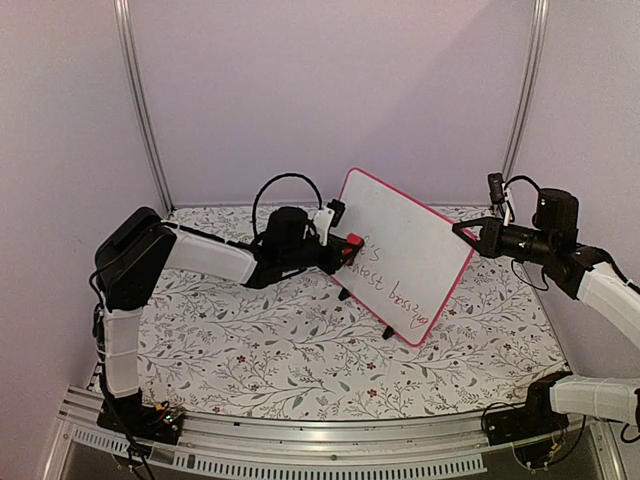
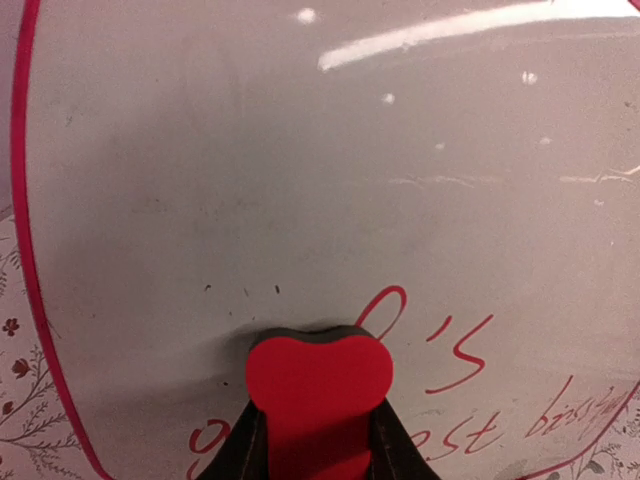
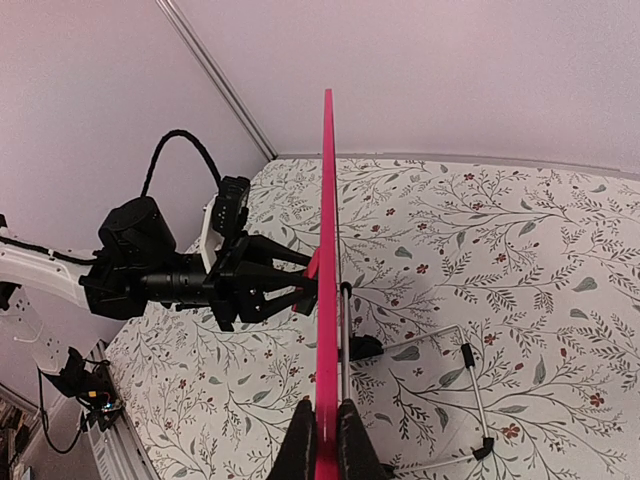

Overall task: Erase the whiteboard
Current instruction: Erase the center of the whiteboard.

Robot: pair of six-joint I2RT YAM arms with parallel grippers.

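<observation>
Red-framed whiteboard [image 1: 410,235], right gripper [image 3: 322,412] clamped on its edge, left gripper [image 1: 343,252] pressing clamped eraser [image 2: 318,375] against its face

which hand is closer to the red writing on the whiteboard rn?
Left. The left hand presses the red eraser on the whiteboard beside the writing; the right hand clamps the frame edge, clear of it.

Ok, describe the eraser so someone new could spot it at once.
Find the whiteboard standing tilted on the flowered table, its right edge pinched by the right gripper. On its face, beside the red writing, the left gripper presses a small block: the eraser, red with a dark underside, unlike the thin frame and writing.
</observation>
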